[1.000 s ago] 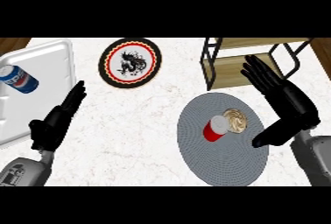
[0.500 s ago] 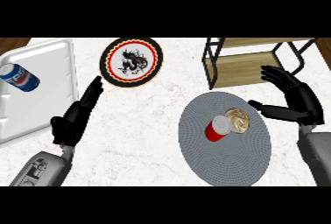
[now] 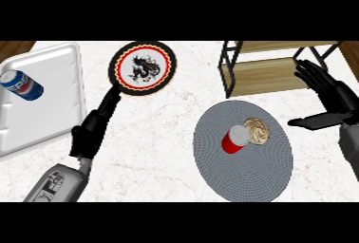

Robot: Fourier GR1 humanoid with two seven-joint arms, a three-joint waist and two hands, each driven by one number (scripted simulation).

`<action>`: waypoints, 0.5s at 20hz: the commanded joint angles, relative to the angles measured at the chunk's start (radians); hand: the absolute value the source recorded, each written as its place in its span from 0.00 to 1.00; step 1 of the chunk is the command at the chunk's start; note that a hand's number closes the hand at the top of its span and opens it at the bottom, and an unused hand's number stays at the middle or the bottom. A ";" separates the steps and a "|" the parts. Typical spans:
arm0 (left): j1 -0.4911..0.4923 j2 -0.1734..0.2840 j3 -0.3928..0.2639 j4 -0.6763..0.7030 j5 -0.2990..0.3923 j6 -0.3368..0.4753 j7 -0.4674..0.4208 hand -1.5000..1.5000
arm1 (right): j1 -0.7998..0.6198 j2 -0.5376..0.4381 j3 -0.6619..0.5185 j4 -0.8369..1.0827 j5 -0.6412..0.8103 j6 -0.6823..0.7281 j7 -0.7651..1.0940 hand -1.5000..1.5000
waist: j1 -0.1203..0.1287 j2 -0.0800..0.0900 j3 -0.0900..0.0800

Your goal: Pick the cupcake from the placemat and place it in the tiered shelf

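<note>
Approaching: right hand hangs right of the placemat, fingers spread, holding nothing.
Cupcake: far half of placemat, touching the red cup, untouched.
Left hand: fingers straight, idle, near the decorated plate.
Tiered shelf: far right, beyond placemat.
Other: soda can on white tray, far left.
Next: likely move the right hand left, curl round cupcake, avoid the cup.

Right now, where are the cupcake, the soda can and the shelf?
cupcake (image 3: 245, 136): head view, on its tan side.
soda can (image 3: 21, 85): head view, on its blue side.
shelf (image 3: 270, 76): head view, on its wooden board.
</note>
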 commanded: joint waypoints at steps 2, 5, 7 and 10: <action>0.017 0.002 0.029 0.000 0.000 -0.008 0.004 0.50 | -0.076 -0.069 0.081 0.007 0.115 0.083 0.000 0.00 | -0.016 -0.008 -0.002; 0.032 -0.002 0.035 0.006 -0.014 -0.021 0.000 0.50 | -0.111 -0.072 0.111 0.000 0.164 0.102 0.031 0.00 | -0.021 -0.010 -0.003; 0.019 -0.011 0.035 -0.053 -0.013 -0.002 0.065 0.50 | -0.128 -0.084 0.127 -0.071 0.178 0.098 0.115 0.00 | -0.026 -0.014 -0.003; 0.051 -0.019 0.033 0.042 -0.036 -0.015 -0.045 0.50 | -0.158 -0.160 0.184 -0.126 0.238 0.173 0.163 0.00 | -0.032 -0.013 -0.004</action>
